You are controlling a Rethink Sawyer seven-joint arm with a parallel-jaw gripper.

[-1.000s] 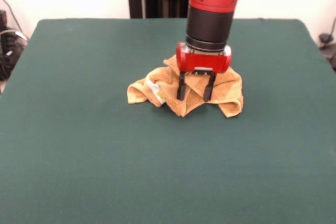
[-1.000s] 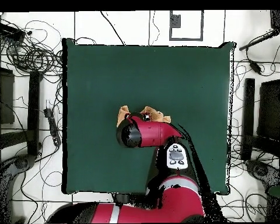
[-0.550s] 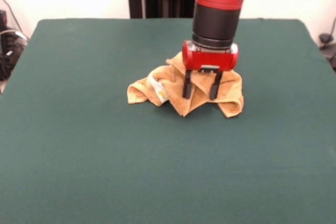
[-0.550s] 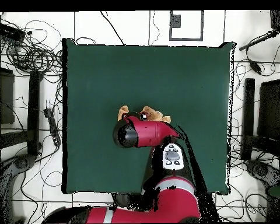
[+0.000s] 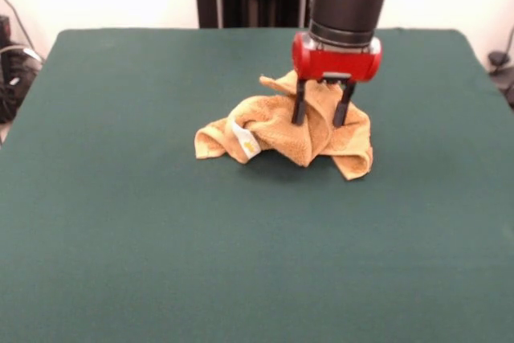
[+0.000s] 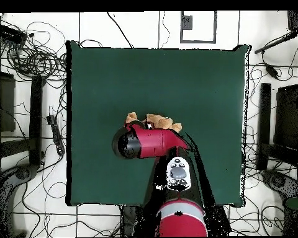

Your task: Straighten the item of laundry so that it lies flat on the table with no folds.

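Green table [image 5: 120, 222], crumpled towel [image 5: 273, 130], white tag [image 5: 245, 140] unreadable, end effector [image 5: 321, 110] fingers apart.

You have one towel [image 5: 289, 128] crumpled near the centre of one table [image 5: 120, 222], one white tag [image 5: 243, 139] at its nine o'clock side, and one gripper [image 5: 322, 114].

towel [image 6: 154, 119] mostly under arm [image 6: 153, 142]
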